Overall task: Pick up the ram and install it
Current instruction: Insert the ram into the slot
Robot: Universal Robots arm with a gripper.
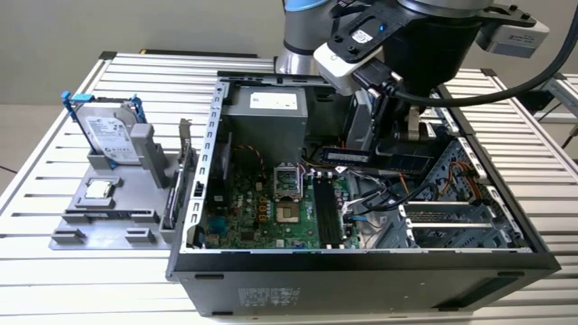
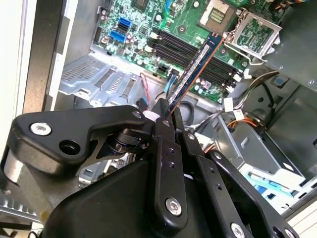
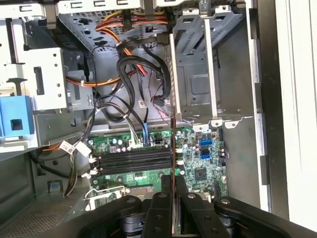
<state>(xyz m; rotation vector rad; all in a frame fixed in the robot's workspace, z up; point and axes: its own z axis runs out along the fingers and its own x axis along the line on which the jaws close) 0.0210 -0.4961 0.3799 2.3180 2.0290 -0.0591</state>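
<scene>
Ram point(image 2: 195, 67): slim blue stick, row of small parts, coppery long edge; one end pinched in closed claw point(image 2: 166, 110), held over motherboard point(image 2: 130, 12) black slots point(image 2: 171, 45), inside open case point(image 1: 361, 271)

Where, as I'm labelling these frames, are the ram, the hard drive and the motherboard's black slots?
ram point(image 2: 195, 67): second wrist view, middle of the stick's bluish face.
hard drive point(image 1: 110, 132): exterior view, middle of its silver face.
black slots point(image 3: 131, 161): first wrist view, middle of the row.
</scene>
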